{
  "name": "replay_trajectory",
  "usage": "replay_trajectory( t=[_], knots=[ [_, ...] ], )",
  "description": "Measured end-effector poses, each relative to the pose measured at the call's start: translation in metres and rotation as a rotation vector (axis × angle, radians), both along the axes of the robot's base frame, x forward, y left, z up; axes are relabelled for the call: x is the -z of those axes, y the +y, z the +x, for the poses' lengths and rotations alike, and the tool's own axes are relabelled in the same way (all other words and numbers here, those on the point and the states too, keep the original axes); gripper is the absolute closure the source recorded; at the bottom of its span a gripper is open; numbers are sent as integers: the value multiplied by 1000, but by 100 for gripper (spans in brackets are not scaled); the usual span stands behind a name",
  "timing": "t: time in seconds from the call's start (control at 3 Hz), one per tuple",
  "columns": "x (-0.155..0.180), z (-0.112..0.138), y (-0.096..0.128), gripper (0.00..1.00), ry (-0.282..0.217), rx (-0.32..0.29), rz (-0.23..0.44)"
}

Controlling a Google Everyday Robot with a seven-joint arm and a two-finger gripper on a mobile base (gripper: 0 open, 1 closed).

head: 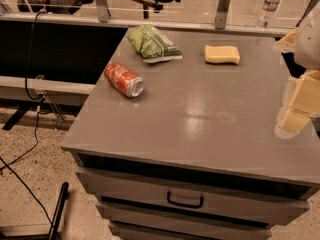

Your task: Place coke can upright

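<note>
gripper: hanging at the right edge of the shot, over the cabinet top; it's wide apart
coke can: lying on its side, well apart from the gripper, clear across the top and close to the opposite edge, one silver end facing the camera
green snack bag: behind the can, toward the back edge, near it but not touching
yellow sponge: nearer the gripper than the can is, off the straight path to it
risk 1: the can is round, so a nudge before the grab probably rolls it, and with that edge so close it could drop off
risk 2: coming in too wide might snag the bag
risk 3: letting go while it's tilted would likely tip it right back over
</note>
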State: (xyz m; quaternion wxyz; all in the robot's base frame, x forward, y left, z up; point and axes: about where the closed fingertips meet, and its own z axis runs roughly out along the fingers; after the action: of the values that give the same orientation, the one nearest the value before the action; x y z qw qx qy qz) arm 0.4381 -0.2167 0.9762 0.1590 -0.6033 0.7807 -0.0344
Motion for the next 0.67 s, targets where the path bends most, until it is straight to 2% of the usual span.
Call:
replay_trajectory(
  t=[0.33, 0.67],
  knots=[
    [0, 0, 0, 0, 0, 0, 0],
    [1, 19, 19, 0, -29, -57, 50]
  ],
)
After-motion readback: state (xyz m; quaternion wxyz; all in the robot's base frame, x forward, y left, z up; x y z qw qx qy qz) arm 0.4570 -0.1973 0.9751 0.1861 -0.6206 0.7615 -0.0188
